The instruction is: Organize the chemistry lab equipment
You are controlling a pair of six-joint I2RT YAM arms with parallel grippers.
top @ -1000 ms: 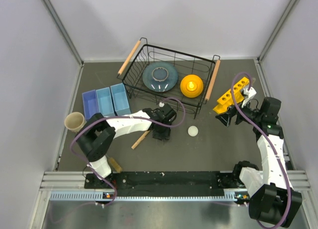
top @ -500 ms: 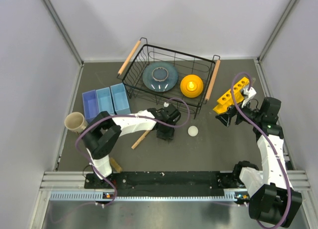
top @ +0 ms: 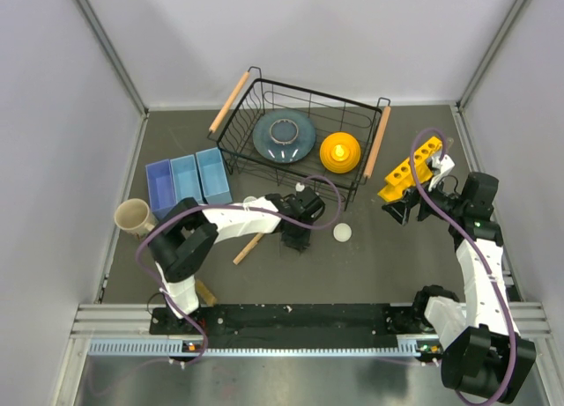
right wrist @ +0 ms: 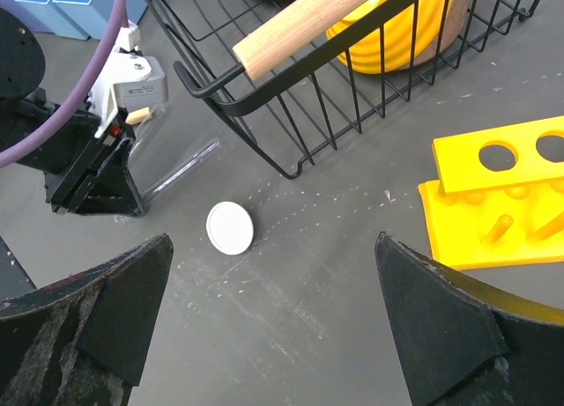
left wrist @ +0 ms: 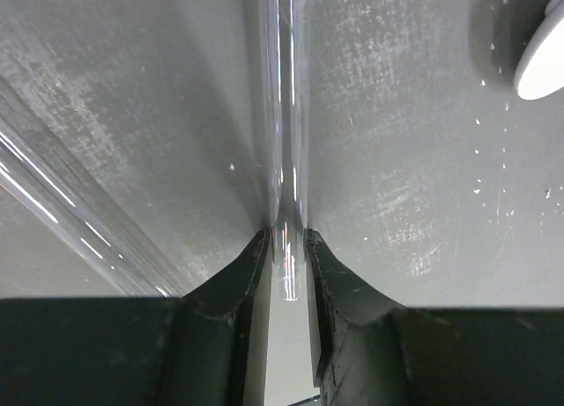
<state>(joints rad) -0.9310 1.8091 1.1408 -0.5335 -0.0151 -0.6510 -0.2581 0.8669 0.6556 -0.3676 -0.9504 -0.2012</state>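
My left gripper [top: 296, 239] is down on the mat in front of the basket, its jaws closed against both sides of a thin clear tube [left wrist: 286, 159]. That tube also shows in the right wrist view [right wrist: 181, 171], running out from the left gripper. A second clear tube [left wrist: 62, 212] lies slanted beside it. A white round piece [top: 342, 233] [right wrist: 230, 227] [left wrist: 542, 58] rests just to the right. The short wooden stick [top: 249, 247] lies left of the gripper. My right gripper [top: 401, 208] [right wrist: 282, 318] hovers open and empty by the yellow rack [top: 410, 170] [right wrist: 502, 203].
The black wire basket [top: 256, 84] with wooden handles stands at the back, holding a grey-blue plate [top: 284, 135] and an orange bowl [top: 340, 151]. Blue bins [top: 188, 179] and a beige cup [top: 132, 216] sit at the left. Grey walls close in three sides.
My left gripper has slid a little to the right along the mat and its jaws have narrowed onto the clear tube. The right arm has not moved.
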